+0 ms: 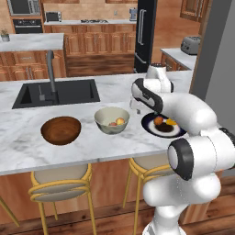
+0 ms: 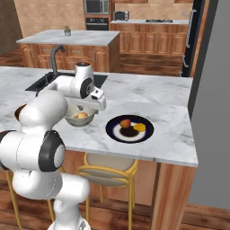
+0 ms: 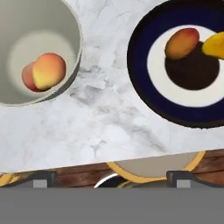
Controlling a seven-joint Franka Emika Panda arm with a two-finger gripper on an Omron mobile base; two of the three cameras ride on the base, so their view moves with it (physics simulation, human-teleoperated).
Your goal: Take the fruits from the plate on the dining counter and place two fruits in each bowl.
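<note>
Hand view: 2 fruits (image 3: 44,72) in bowl (image 3: 72,26).

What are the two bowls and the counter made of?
The dark brown round bowl looks like polished wood: grain-like streaks, soft sheen. The pale cream round bowl seems glazed ceramic: smooth, even colour, though plastic is possible. The long white-grey counter looks like marbled stone, with grey veins running through it.

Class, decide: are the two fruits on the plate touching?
Not touching: in the right base view the orange fruit and yellow fruit sit with a small gap on the plate.
</note>
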